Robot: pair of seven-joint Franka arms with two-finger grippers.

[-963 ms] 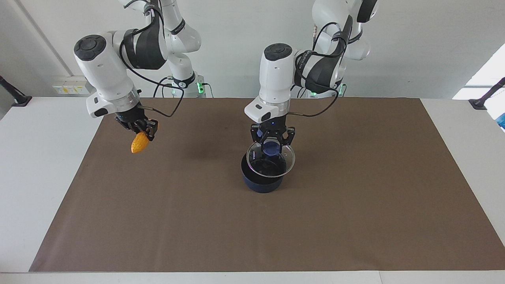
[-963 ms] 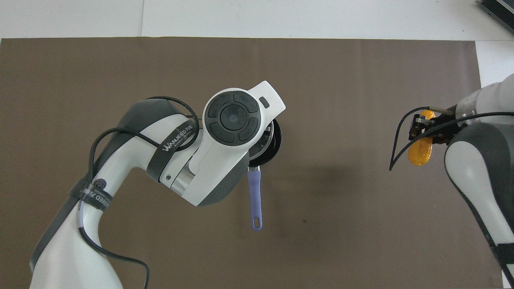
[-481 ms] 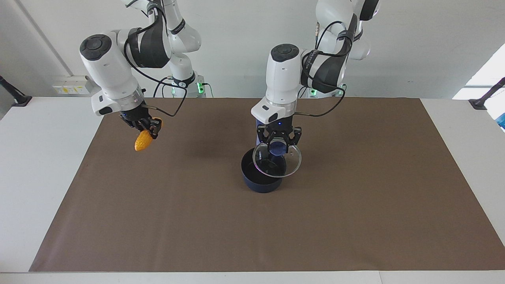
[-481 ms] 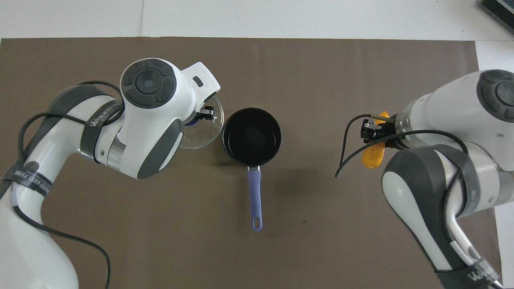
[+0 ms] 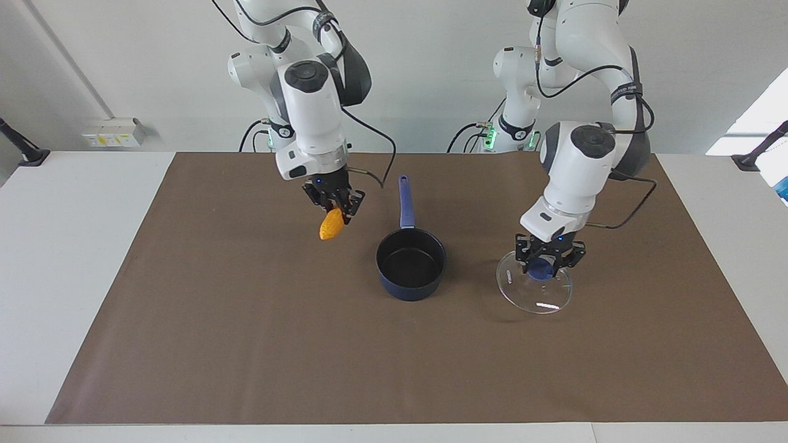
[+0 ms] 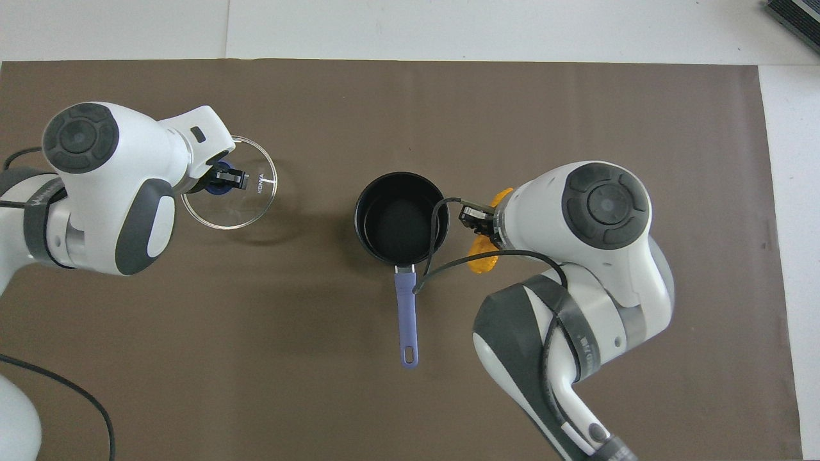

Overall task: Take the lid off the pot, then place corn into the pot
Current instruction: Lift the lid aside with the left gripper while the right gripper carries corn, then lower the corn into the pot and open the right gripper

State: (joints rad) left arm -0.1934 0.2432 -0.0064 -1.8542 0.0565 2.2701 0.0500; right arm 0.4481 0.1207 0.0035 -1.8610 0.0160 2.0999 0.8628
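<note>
While the lid is off: the pot (image 5: 411,268) stands bare and dark inside, so the first half of the task looks done; the corn is not yet in it.
Pot handle: long, blue (image 6: 406,318), pointing toward the robots.
Right end effector: the right end effector (image 5: 335,207) is clenched on the corn (image 5: 330,224) and hangs in the air just beside the pot, toward the right arm's end of the tabletop; the cob lies roughly level across the fingers, sticking out on both sides.
Corn to pot: the cob is beside the rim, not over the opening, judging by the overhead view, where it shows orange (image 6: 483,261) next to the pot wall.
Left end effector: the left end effector (image 5: 547,261) grips the blue knob of the lid (image 5: 534,290), well apart from the pot toward the left arm's end.
Lid height: low over the brown mat; whether its edge touches the mat I cannot tell.
Left to do: carry the cob over the opening and release it; set the lid down, if it is not down already.
Tabletop: white (image 5: 68,258), covered almost wholly by a brown mat (image 5: 394,369).
Room: pale wall above the robots, a socket strip (image 5: 114,132) low on it near the right arm's end.
</note>
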